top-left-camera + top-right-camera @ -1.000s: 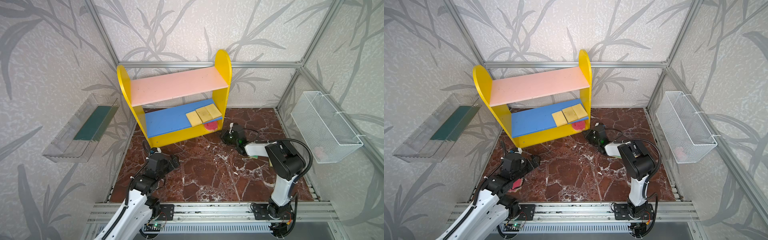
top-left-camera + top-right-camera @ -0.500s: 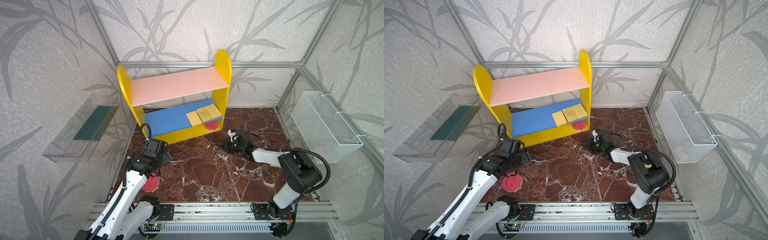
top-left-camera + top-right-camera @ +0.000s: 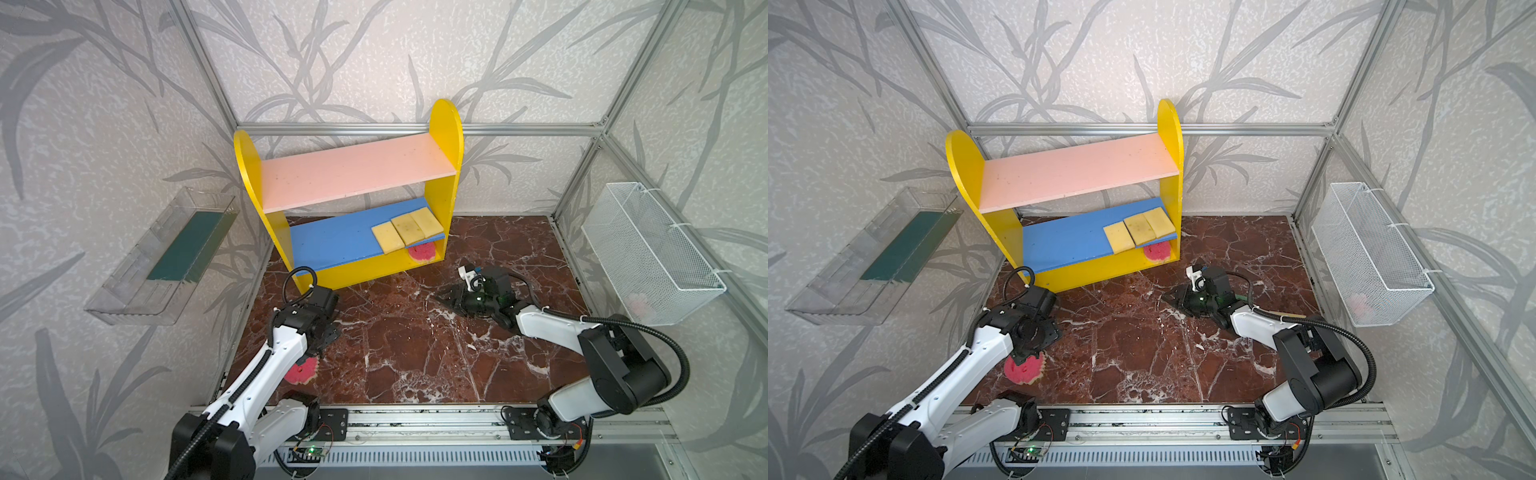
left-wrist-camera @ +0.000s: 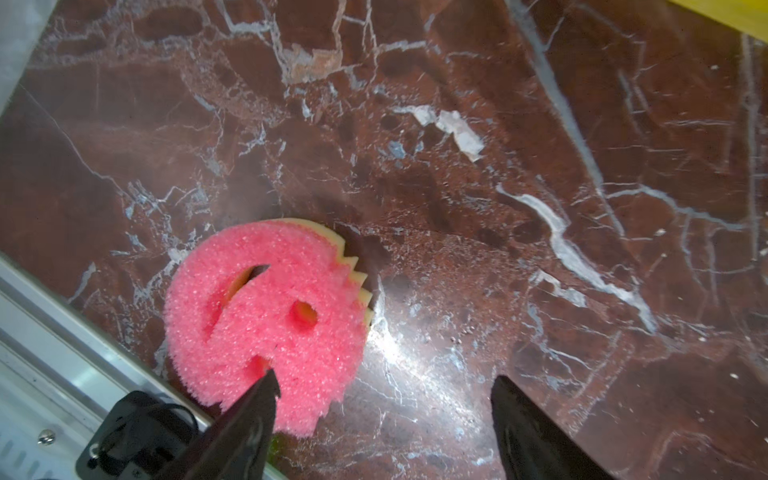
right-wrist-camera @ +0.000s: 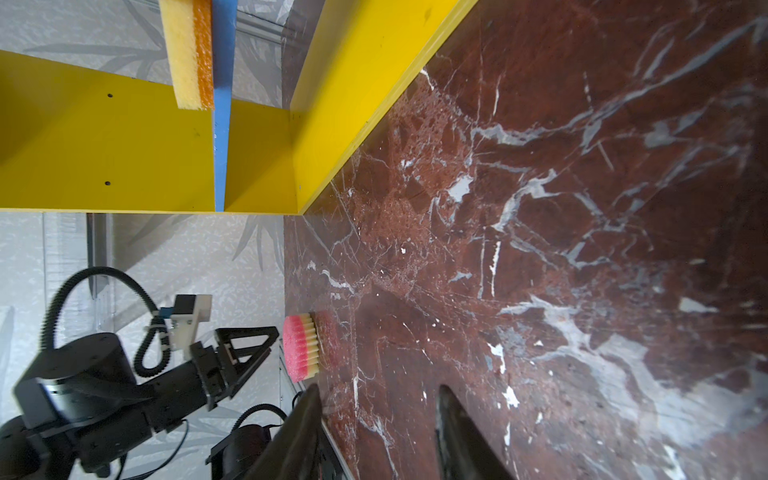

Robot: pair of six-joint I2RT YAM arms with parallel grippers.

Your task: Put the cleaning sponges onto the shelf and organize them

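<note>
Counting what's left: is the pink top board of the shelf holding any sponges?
No, the pink top board is bare; three yellow sponges lie on the blue middle board.

Pale grey wallpaper (image 3: 374, 54) with darker leaf sprays on every side, framed by aluminium posts (image 3: 208, 66). Underneath, a floor (image 3: 415, 345) of dark red marble veined in white, glossy, with a bright glare patch in the left wrist view (image 4: 399, 349). Left of the floor, fixed to the wall, a clear plastic tray (image 3: 124, 291) with a dark green liner. Right of the floor, hung on the wall, a white wire basket (image 3: 648, 253) holding something pale pink, too faint to identify. Along the floor's near edge, a slotted aluminium rail (image 3: 415, 424).
</note>
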